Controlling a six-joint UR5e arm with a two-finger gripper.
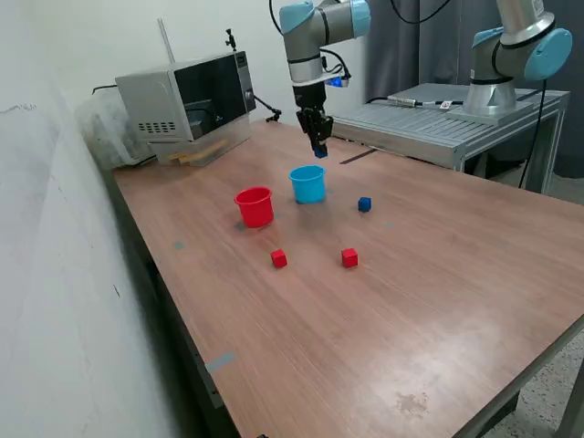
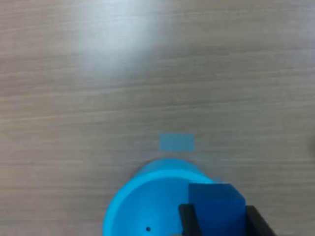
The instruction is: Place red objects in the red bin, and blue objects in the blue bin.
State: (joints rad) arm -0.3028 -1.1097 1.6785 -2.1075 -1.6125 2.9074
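End effector (image 1: 319, 149) pinching a small dark blue cube (image 2: 215, 206), hanging above the light blue plastic cup (image 1: 308, 183) mid-worktop. Drop step, I'd say; next needs centring over cup, then release.

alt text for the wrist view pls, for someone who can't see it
A dark blue cube is clamped between the gripper jaws, held above the open mouth of a light blue cup that looks empty. The cup stands on a wooden table, with a small pale blue patch on the wood beside it.
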